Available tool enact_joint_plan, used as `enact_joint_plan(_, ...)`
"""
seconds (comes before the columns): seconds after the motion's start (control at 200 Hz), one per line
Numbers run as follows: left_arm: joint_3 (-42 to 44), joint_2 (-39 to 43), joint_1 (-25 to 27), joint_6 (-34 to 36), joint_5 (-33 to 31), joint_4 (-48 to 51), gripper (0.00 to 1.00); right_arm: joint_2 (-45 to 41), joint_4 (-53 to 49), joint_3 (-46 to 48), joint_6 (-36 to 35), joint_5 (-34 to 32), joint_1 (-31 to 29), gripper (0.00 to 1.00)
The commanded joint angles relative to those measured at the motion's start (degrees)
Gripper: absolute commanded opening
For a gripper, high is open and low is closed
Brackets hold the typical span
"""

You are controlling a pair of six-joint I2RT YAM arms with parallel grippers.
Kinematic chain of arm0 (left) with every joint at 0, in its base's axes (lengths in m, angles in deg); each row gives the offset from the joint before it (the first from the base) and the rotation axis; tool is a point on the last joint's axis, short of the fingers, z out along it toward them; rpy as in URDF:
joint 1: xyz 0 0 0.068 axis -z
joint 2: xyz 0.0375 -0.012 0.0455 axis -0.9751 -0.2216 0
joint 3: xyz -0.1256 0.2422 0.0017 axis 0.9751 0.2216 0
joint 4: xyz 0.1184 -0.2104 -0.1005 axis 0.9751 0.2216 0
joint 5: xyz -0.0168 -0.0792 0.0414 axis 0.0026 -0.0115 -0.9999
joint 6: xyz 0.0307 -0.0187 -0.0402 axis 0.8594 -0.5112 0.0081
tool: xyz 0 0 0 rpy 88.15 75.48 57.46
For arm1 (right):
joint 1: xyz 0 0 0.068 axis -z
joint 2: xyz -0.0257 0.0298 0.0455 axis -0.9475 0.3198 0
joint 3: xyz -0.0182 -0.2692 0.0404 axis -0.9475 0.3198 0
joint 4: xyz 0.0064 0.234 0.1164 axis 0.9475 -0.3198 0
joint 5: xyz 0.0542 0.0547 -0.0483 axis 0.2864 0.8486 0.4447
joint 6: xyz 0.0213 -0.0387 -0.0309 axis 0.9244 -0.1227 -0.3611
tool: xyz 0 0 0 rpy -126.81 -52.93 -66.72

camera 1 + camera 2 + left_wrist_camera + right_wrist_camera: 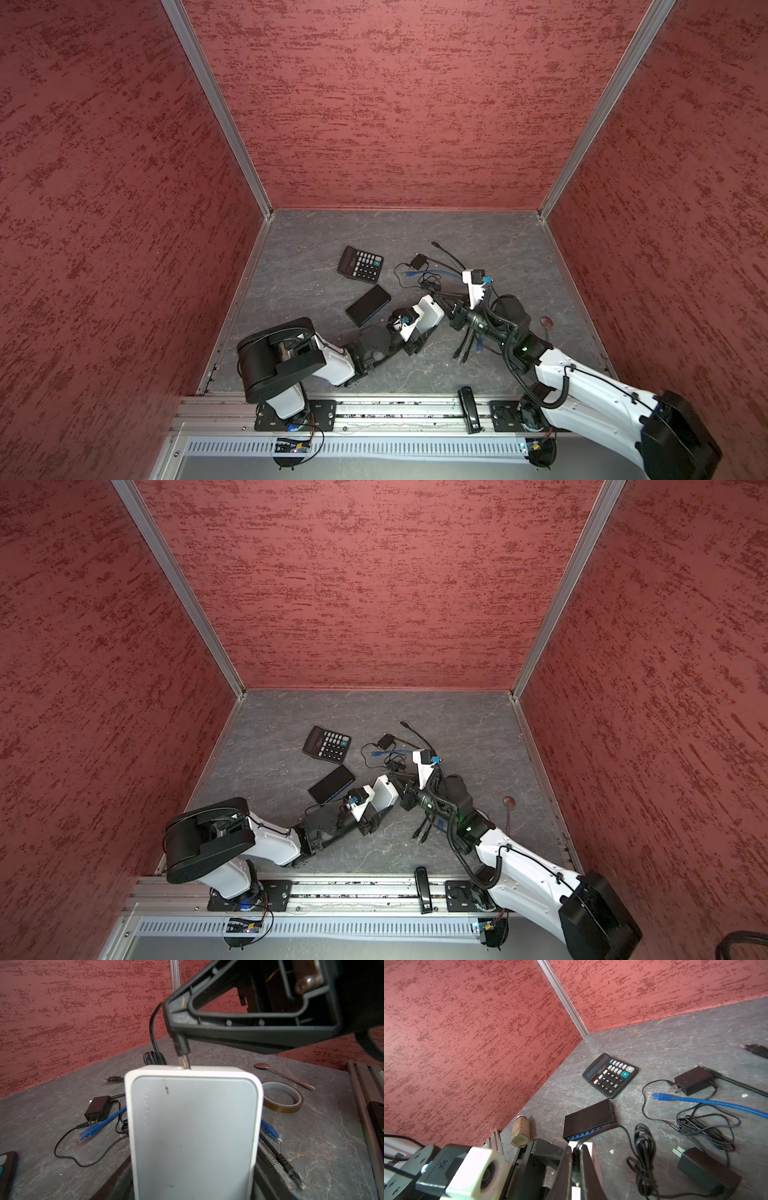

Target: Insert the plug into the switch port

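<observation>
Plug (182,1046) tip at switch (193,1126): left-wrist view only

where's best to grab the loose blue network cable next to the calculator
Probably the blue boot just behind its clear tip, pinched across the sides from straight above: the blue network cable lies flat on the table, so only the top is open, and that leaves the tip free.

Scattered on the grey surface (316,237): calculator (360,264) near a black ribbed box (368,304), apart; tape roll (282,1097) near a spoon (284,1076); small brown bottle (520,1132) by the wall.
</observation>
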Motion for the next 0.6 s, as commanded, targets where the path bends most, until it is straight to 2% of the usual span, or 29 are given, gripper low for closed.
enact_joint_plan(0.0,-0.4,-0.91,0.31,-0.68,0.02,-5.82,0.0,-0.34,1.95,0.89,0.74,1.65,0.14,0.0)
enact_joint_plan(0.596,-2.2,-1.53,0.32,-2.2,2.18,-9.28,0.0,0.67,4.21,2.17,0.84,-0.39,0.04,0.0)
